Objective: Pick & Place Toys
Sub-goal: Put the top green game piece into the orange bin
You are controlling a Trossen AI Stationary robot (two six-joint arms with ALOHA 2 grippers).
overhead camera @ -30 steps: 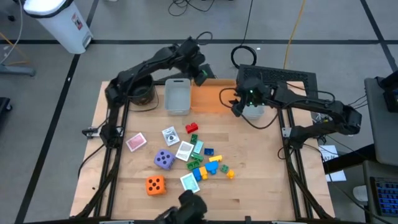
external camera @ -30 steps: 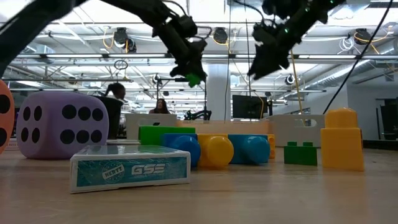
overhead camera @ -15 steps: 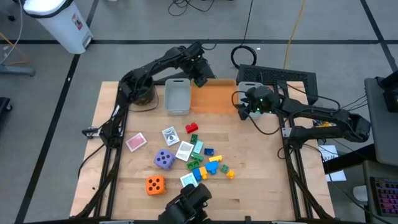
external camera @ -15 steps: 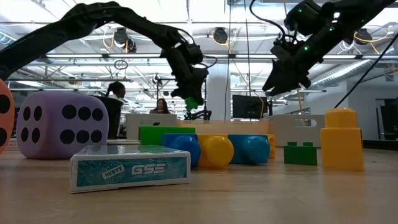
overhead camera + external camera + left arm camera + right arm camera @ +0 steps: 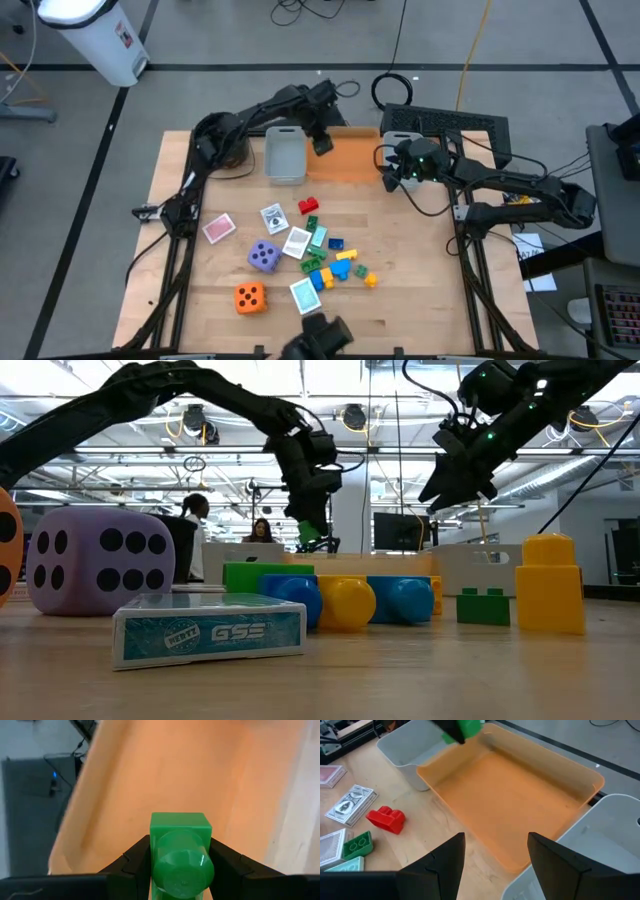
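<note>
- Item: small green moulded-plastic brick with a round stud (image 5: 181, 855), one of the toys. Location: held in the air over the orange rectangular plastic bin (image 5: 343, 158), near the bin's end beside the grey rectangular plastic bin (image 5: 285, 153).
- Handling, as judged: light, stiff, hollow; smooth and somewhat slippery faces; not fragile. Best taken across two flat opposite side faces, clear of the stud.
- Left gripper (image 5: 180, 862): fingers partly closed and clamped on the brick. One dark finger (image 5: 132, 860) presses each side face; the stud end faces the wrist camera and the brick's far end stands out beyond the fingertips. The grip looks square and centred.
- Same item from the right wrist view: green brick (image 5: 467, 727) pinched in the dark fingertips above the orange bin's far wall (image 5: 515, 742).
- Low view: left gripper (image 5: 312, 532) hangs just above the bin line; its height over the bin floor is hard to read here.
- Right gripper (image 5: 495, 852): fingers about half apart, nothing between them; it waits above the table by the orange bin's other end.
- Remaining stock on the wooden table (image 5: 420, 270): purple dotted die (image 5: 263, 256), orange dotted die (image 5: 249, 297), loose red, green, blue and yellow bricks (image 5: 335, 262), flat white, pink and teal cards (image 5: 219, 228).
</note>
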